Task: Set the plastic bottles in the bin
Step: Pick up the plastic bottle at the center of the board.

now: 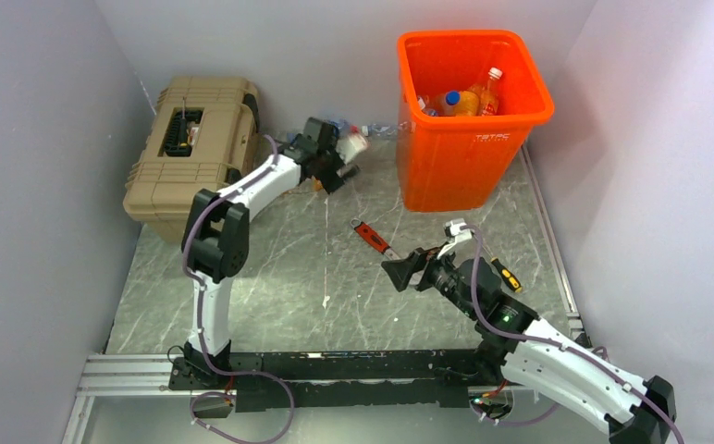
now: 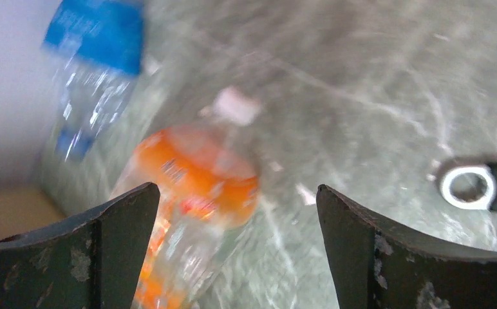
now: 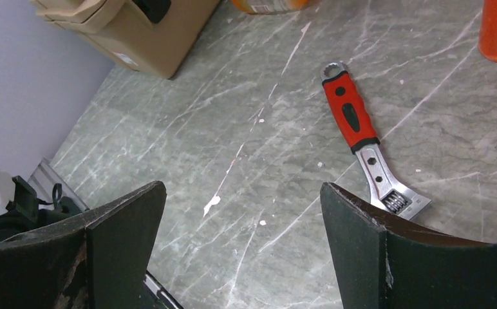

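On my overhead feed the left pincer [image 1: 342, 159] reaches toward the far wall [image 1: 335, 55], between the toolbox [image 1: 191, 148] and the bin [image 1: 455, 171]. Its blurred wrist feed shows two dark, curved, scuffed fingers [image 2: 104, 257] spread wide and pinching nothing. Below the gap, on the table [image 1: 289, 268], lies an orange bottle [image 2: 194, 174] of clear plastic with a bright orange label band and a pale cap. Its body runs under one finger, and I cannot tell whether they touch. Further left, close to the wall, lies a clear blue-label bottle [image 2: 94, 58]. The bin is a tall square tub of glossy orange plastic with a rolled rim, standing far right. Inside it I see several bottles [image 1: 469, 100], one amber with a pale cap and one with a blue cap. The right pincer [image 1: 400, 271] hangs over the middle of the table, fingers wide apart and holding nothing. Just past it lies the wrench [image 3: 355, 122], with a moulded red-and-black grip, a ring end and a bare steel adjustable head. A screwdriver [image 1: 506, 276] with a black-and-yellow handle lies beside the right arm. The toolbox is tan, ribbed hard plastic, far left. The tabletop is grey-green, stone-like, with pale veins and white scuffs.
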You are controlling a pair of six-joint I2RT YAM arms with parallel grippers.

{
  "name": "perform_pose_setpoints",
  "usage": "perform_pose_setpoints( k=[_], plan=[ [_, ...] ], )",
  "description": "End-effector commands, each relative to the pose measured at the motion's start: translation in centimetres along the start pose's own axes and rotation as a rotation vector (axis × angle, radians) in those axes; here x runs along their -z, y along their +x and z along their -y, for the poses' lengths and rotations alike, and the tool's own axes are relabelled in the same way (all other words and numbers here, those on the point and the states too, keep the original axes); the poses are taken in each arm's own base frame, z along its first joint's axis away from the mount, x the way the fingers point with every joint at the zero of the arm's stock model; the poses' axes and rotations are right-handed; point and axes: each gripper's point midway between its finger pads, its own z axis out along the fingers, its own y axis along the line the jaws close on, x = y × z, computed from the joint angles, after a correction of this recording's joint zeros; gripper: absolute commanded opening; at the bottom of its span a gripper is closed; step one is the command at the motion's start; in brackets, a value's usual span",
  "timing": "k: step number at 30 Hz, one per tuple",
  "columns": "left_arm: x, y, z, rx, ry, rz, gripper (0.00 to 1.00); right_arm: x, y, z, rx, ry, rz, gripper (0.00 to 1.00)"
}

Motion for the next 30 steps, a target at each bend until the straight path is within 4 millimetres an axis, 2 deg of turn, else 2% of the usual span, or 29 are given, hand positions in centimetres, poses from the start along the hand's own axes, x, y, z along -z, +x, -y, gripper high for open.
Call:
perform_pose_setpoints(
  k=[1, 5, 8, 14, 20, 26, 30],
  plan=[
    [-1.5, -4.4, 4.2, -0.551, 0.152, 0.225, 0.97, 1.2, -0.6, -0.1, 0.019, 0.004, -0.005, 0.95],
    [-5.6, -3.4, 4.8, -0.695, 0.126, 0.185, 0.95, 2.6, -1.0, 0.3, 0.026, 0.028, -0.011, 0.95],
    [-8.3, -2.5, 3.8, -0.783, 0.046, 0.125, 0.96, 3.5, -1.5, 0.6, 0.028, 0.049, -0.006, 0.95],
    [-11.1, -1.9, 1.9, -0.843, -0.07, 0.054, 0.97, 4.0, -1.3, 1.2, 0.007, 0.062, 0.013, 0.95],
    [-12.1, -0.7, 1.6, -0.838, -0.078, -0.013, 0.95, 3.9, -1.0, 1.5, 0.006, 0.076, 0.002, 0.95],
    [-10.9, 1.6, 2.2, -0.793, -0.037, -0.072, 0.91, 3.6, -1.0, 1.4, 0.005, 0.071, 0.009, 0.95],
    [-10.3, 2.8, 2.6, -0.762, -0.004, -0.114, 0.83, 3.5, -1.0, 1.1, 0.002, 0.062, 0.002, 0.95]
  ],
)
